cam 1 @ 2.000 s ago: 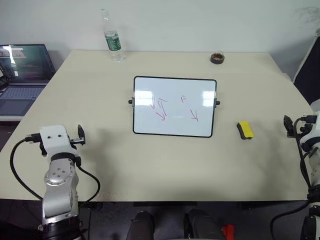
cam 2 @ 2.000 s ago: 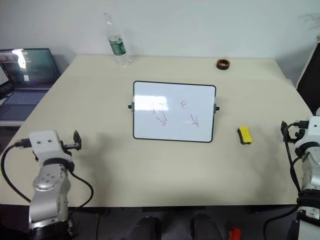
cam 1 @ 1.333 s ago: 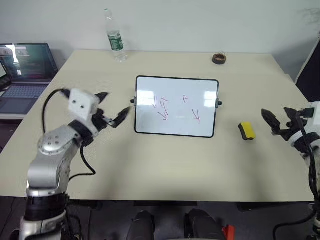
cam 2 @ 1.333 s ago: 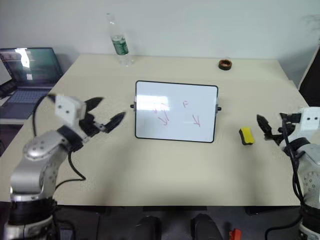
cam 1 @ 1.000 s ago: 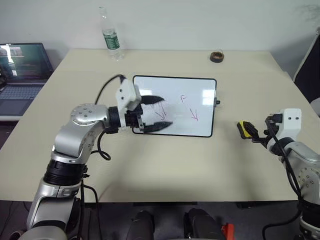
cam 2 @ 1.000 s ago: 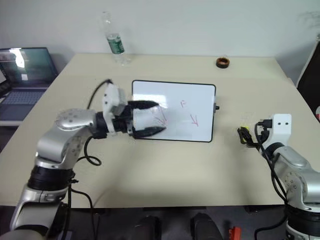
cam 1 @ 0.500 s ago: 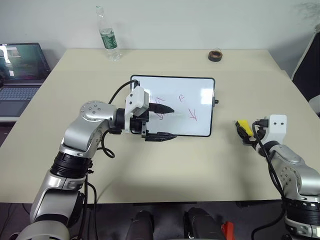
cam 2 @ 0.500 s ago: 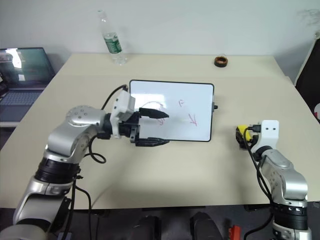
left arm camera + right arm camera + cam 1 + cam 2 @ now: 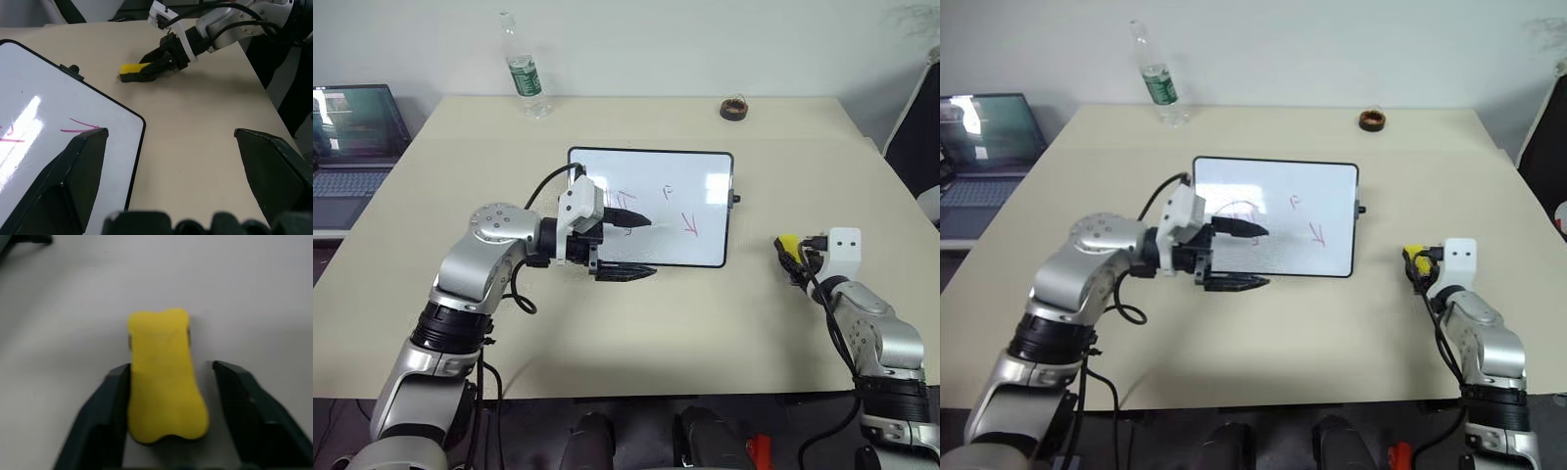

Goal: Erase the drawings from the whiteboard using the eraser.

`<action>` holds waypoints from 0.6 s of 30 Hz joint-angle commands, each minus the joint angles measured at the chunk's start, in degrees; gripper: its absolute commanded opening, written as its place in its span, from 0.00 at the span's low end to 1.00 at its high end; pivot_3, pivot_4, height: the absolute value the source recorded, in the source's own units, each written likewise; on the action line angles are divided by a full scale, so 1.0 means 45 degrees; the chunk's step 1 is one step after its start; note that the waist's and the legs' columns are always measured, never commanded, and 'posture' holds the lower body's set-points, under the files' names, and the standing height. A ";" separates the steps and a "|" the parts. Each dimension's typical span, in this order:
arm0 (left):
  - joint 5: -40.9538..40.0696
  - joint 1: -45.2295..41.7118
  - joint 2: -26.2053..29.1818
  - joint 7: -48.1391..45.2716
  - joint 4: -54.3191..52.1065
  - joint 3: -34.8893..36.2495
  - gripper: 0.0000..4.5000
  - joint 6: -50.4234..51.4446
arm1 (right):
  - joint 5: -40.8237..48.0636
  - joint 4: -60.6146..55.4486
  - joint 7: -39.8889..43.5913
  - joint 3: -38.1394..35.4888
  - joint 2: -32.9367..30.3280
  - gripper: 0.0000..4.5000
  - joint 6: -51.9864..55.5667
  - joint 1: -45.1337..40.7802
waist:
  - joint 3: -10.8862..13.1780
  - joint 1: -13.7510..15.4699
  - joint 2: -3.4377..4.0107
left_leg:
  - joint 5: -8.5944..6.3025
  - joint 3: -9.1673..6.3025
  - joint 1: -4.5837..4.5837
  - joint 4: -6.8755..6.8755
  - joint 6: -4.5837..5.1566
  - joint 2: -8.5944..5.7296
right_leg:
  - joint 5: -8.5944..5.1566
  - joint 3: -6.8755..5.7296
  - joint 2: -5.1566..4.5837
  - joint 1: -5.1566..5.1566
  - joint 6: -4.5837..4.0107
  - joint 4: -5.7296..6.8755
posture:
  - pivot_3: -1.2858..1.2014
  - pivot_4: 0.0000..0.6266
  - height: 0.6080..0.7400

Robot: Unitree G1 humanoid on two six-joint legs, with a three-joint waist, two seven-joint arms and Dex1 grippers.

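Note:
The whiteboard lies flat in the middle of the table, with pink-red drawings on it. My left gripper hovers open over the board's near left corner, one finger above the white surface and the other past its front edge. The yellow eraser lies on the table right of the board. My right gripper straddles it, open. One finger touches the eraser's side. A narrow gap separates the other finger from it. The left wrist view shows the eraser under that gripper.
A plastic bottle stands at the table's far left and a dark tape roll sits at the far right. An open laptop rests on a separate surface to the left. Bare tabletop stretches in front of the board.
My left arm swung in from the table's left side to the board's near left corner. My right gripper came left and down around the eraser. The last half second shows little motion.

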 commanded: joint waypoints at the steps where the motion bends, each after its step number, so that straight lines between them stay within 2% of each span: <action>1: -0.0052 0.0093 0.0164 0.0210 -0.0659 0.0406 1.00 -0.0054 | -0.0132 -0.0212 0.0065 -0.0246 -0.0088 0.31 -0.0383 -0.0252 | 0.0000 0.0009 0.0000 | 0.0000 0.0000 0.0000 0.0000 0.0000 0.0000 | 0.0000 0.0000 -0.0001 0.0000 0.0000 0.0000 | 0.52 0.24 1.00; 2: -0.0030 0.0194 0.0208 0.0298 -0.0704 0.0431 1.00 -0.0036 | -0.0150 -0.0264 0.0072 -0.0271 -0.0085 0.28 -0.0359 -0.0259 | 0.0000 0.0012 0.0000 | 0.0000 -0.0002 -0.0003 0.0003 0.0000 0.0000 | 0.0000 -0.0003 -0.0001 0.0000 0.0000 -0.0001 | 0.52 0.24 1.00; 5: -0.0018 0.0522 0.0343 0.0630 -0.0909 0.0552 1.00 0.0157 | -0.0112 -0.0525 0.0104 -0.0351 -0.0091 0.28 -0.0250 -0.0200 | 0.0000 0.0010 0.0000 | 0.0000 -0.0001 -0.0003 0.0004 0.0000 -0.0001 | 0.0000 -0.0002 -0.0006 0.0000 0.0000 -0.0001 | 0.52 0.24 1.00; 9: 0.0300 0.1951 0.0640 0.2616 -0.1836 0.1391 1.00 0.1126 | 0.0307 -0.2511 0.0523 -0.0273 -0.0208 0.28 0.0175 0.0589 | -0.0001 -0.0031 0.0005 | -0.0001 -0.0002 0.0000 0.0001 0.0001 0.0007 | 0.0000 0.0002 -0.0009 -0.0002 0.0000 0.0005 | 0.52 0.24 1.00; 15: 0.1065 0.3486 -0.0352 0.6549 -0.3128 0.2513 1.00 0.1989 | 0.0261 -0.6065 0.1920 0.0617 -0.0959 0.28 -0.0315 0.2773 | -0.0001 0.0077 0.0004 | -0.0013 -0.0024 -0.0010 0.0016 0.0021 0.0013 | -0.0001 -0.0016 -0.0045 -0.0001 0.0001 0.0006 | 0.52 0.24 1.00; 18: 0.1242 0.3892 -0.0508 0.7220 -0.3650 0.2535 1.00 0.2213 | 0.0511 -0.7036 0.2270 0.0855 -0.1059 0.28 -0.0292 0.3173 | -0.0005 0.0144 0.0000 | -0.0012 -0.0021 0.0010 0.0031 0.0022 0.0004 | 0.0009 -0.0013 -0.0044 0.0026 0.0019 0.0005 | 0.52 0.24 1.00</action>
